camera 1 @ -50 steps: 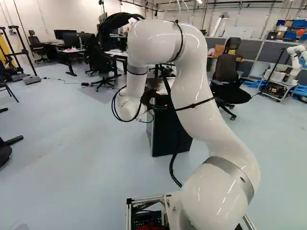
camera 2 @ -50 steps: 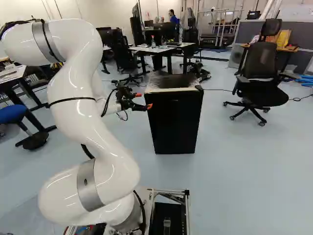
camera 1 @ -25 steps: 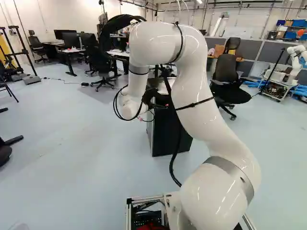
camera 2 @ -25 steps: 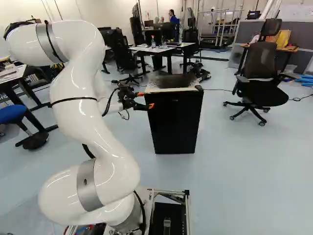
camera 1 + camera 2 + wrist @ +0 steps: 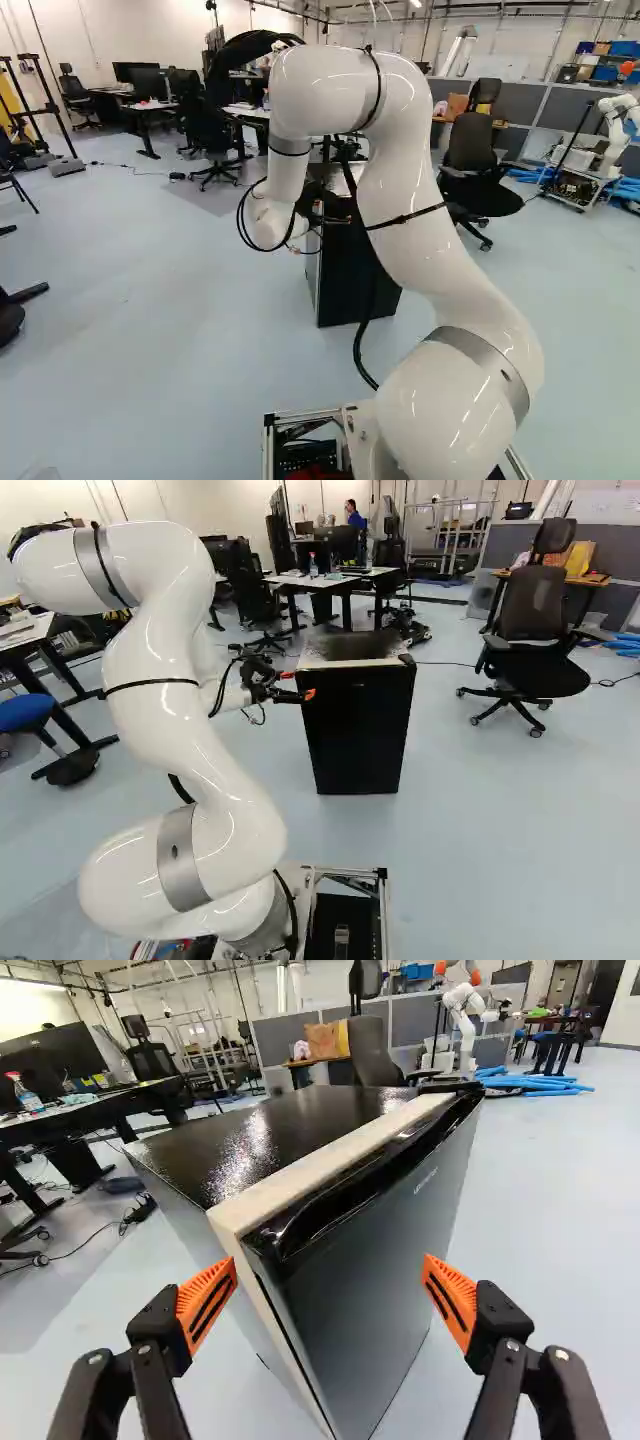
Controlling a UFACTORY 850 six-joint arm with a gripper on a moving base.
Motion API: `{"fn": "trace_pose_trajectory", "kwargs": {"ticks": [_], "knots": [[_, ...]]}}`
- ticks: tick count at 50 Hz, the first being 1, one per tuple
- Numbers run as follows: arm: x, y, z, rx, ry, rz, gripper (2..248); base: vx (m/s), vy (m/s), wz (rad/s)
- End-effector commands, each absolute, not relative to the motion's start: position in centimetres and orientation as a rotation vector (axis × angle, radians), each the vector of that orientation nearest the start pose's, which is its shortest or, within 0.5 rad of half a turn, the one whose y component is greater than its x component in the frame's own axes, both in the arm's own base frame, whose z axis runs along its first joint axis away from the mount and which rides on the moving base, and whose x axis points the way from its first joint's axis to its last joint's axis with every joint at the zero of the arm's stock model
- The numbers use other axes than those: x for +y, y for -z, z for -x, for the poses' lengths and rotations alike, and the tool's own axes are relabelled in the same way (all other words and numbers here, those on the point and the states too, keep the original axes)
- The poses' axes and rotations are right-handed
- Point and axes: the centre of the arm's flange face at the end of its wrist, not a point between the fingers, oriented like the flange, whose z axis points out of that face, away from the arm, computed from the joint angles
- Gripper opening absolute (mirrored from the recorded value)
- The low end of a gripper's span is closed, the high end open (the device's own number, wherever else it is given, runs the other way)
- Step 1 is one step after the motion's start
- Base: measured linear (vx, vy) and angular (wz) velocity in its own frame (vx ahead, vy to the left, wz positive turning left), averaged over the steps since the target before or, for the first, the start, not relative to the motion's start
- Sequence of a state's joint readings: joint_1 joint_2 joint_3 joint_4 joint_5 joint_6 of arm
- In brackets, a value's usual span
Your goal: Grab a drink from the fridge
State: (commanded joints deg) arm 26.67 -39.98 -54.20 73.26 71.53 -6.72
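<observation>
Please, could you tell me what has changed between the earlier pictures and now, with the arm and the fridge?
The upper part of the arm has shifted slightly to the right in both base views, carrying the pincer a little toward the fridge. Nothing was taken hold of or let go; the pincer is open. The base, the fridge and the office chair stayed as they were.

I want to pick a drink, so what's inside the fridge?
None of the contents can be seen: the fridge's door is shut and covers them. Only its outside shows, including the glossy dark top.
</observation>
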Motion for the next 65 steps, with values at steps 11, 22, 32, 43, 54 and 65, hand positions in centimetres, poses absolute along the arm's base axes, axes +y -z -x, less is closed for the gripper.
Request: {"fn": "trace_pose_trajectory", "kwargs": {"ticks": [11,22,32,43,54,65], "knots": [[16.5,-26.5,-51.1,1.2,2.102,2.557,247,0.0,0.0,0.0],[16.4,-26.5,-51.0,1.223,2.099,2.557,247,0.0,0.0,0.0],[16.4,-26.5,-51.0,1.245,2.096,2.558,247,0.0,0.0,0.0],[16.3,-26.4,-50.8,1.269,2.092,2.559,247,0.0,0.0,0.0],[16.2,-26.4,-50.3,1.286,2.085,2.567,247,0.0,0.0,0.0],[16.0,-26.5,-49.1,1.291,2.076,2.588,247,0.0,0.0,0.0]]}}
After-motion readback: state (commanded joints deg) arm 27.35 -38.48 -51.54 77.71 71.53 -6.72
